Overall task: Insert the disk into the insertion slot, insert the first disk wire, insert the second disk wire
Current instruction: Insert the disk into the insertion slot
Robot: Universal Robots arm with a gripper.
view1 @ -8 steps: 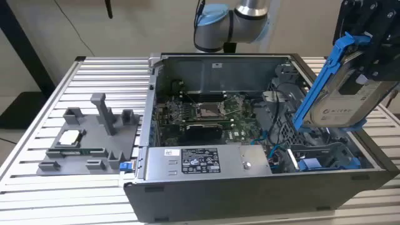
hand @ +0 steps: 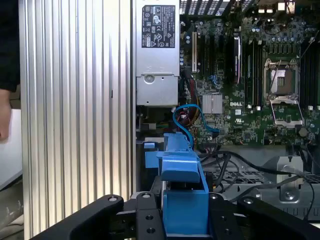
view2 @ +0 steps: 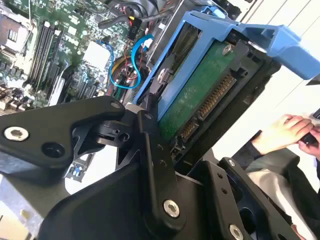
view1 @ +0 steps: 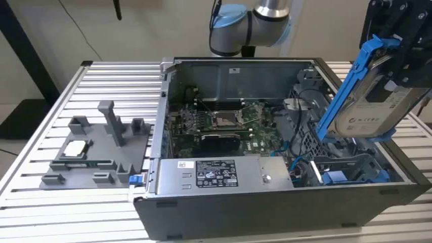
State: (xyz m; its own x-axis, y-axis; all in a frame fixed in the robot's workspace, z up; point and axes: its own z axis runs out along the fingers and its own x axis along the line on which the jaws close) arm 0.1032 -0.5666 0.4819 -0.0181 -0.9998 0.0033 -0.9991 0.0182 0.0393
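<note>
Ribbed aluminium table (view1: 101, 81) carries an open dark grey tower computer case (view1: 270, 212) lying on its side, with a grey plastic fixture tray (view1: 94, 152) beside it on the exterior view's left.

Black gripper (view1: 405, 66) is clamped on the silver-grey hard disk in its bright blue plastic carrier (view1: 375, 109). The disk is held up on edge and tilted, above the case's end at the exterior view's right. It's not in the bay: it hangs over the dark grey perforated drive cage's insertion slot (view1: 351, 162), lower end near the cage top (can't tell if it touches).

Second wrist view shows the disk's green circuit-board underside (view2: 200, 95), connector row exposed, with nothing plugged in.

Inside the case:
- grey labelled power-supply box (view1: 216, 174) along the near wall
- green motherboard (view1: 229, 124) with its square CPU socket (view1: 224, 119)
- a looped blue cable (hand: 187, 117) lying loose between motherboard and cage

A person's hand (view2: 282, 132) is off beyond the table.
</note>
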